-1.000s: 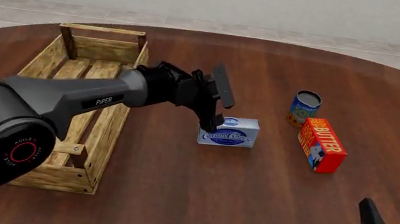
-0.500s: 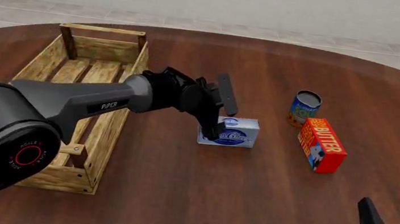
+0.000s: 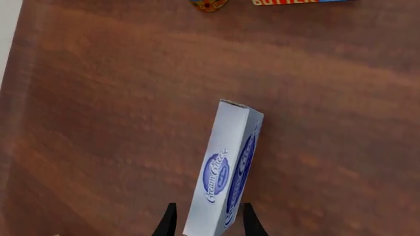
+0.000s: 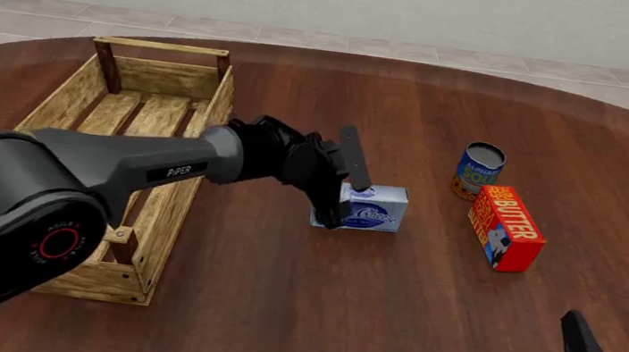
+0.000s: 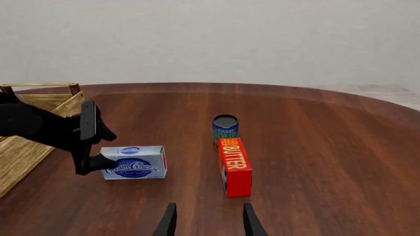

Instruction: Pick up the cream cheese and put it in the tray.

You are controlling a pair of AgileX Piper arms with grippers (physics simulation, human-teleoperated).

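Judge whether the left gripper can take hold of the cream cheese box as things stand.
Probably yes. The left gripper is open, with its fingers either side of the cream cheese, and nothing lies between them. The butter box stands well clear.

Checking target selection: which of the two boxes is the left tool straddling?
The cream cheese, the pale blue-and-white box; the left tool brackets its end. The red-orange BUTTER box stands apart, untouched.
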